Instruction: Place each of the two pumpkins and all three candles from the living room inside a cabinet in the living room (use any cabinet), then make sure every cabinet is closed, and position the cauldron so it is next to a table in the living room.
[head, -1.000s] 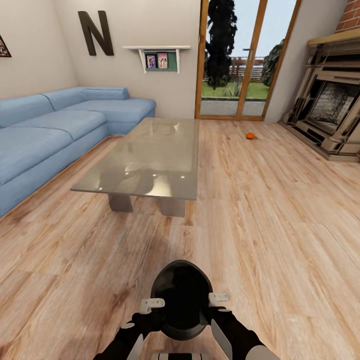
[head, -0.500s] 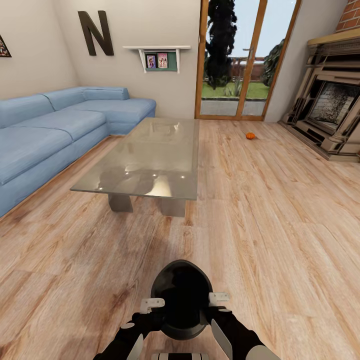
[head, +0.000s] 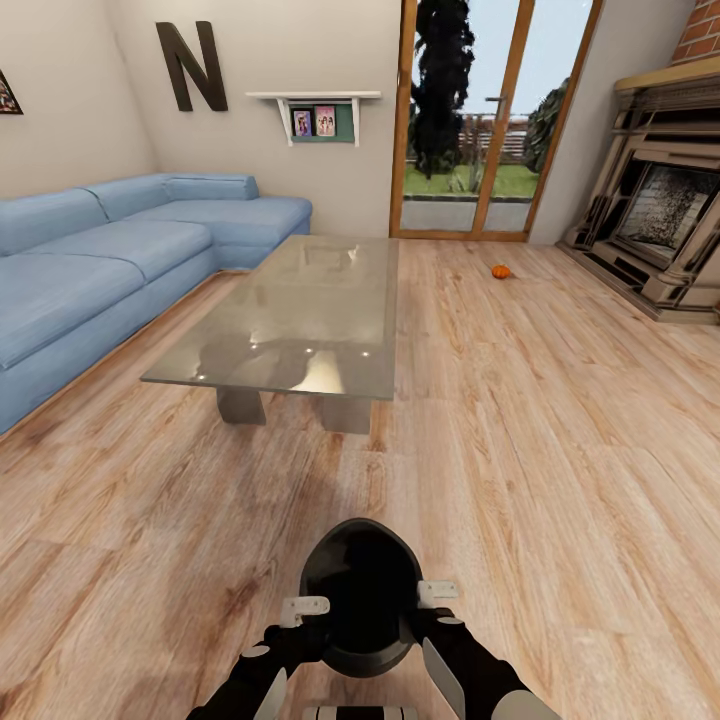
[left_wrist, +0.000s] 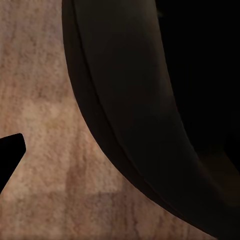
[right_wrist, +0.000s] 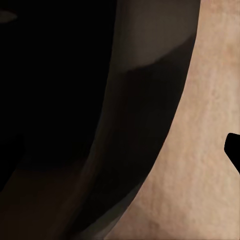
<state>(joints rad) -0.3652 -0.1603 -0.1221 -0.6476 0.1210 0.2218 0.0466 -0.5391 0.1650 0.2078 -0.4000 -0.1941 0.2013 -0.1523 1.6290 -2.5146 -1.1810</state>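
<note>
Cauldron (head: 362, 595) gripped at its rim by left pincer (head: 303, 607) and right pincer (head: 437, 595), short of table (head: 300, 315); one pumpkin (head: 501, 271) beyond table, uncollected.

Sofa (head: 90, 270) cut off at the picture's left edge; fireplace (head: 665, 215) cut at the right edge. Pumpkin (head: 501, 271) near the fireplace too small for stem or ribs. Cauldron (head: 362, 595) hiding both grippers' inner fingers; lower rim behind the arms. Close-up rim (left_wrist: 130, 120) dark, cropped in wrist views.
</note>
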